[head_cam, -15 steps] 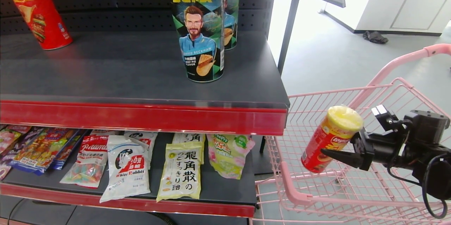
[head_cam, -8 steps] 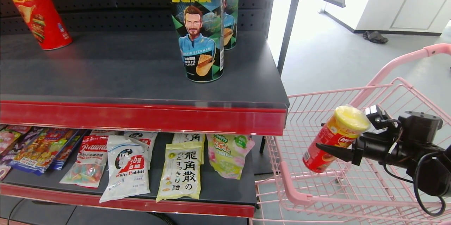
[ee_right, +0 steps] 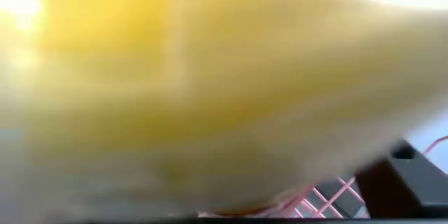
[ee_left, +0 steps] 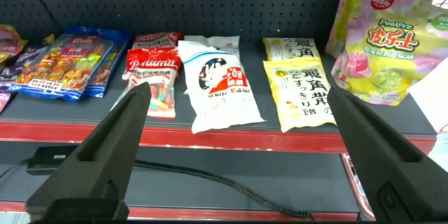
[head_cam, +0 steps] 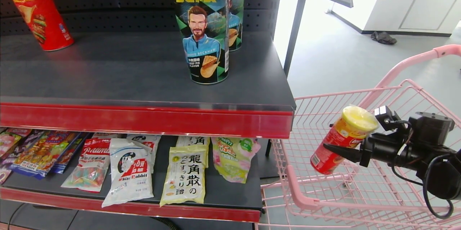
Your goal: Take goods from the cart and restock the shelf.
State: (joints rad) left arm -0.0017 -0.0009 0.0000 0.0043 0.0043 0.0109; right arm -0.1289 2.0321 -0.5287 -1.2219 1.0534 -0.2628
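Over the pink wire cart [head_cam: 299, 190], the right gripper [head_cam: 333, 144] is starting to close on a red cylindrical chip can [head_cam: 345, 129] with a yellow lid, not yet on the dark upper shelf [head_cam: 126, 71], while the left gripper [ee_left: 234, 105] hangs spread and empty.

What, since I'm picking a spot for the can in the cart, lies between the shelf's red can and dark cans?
Nothing: the head view shows bare shelf between the red can and the dark cans.

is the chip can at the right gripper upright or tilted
Tilted: the red chip can leans, yellow lid upper right, base lower left, between the right gripper's open fingers in the pink cart.
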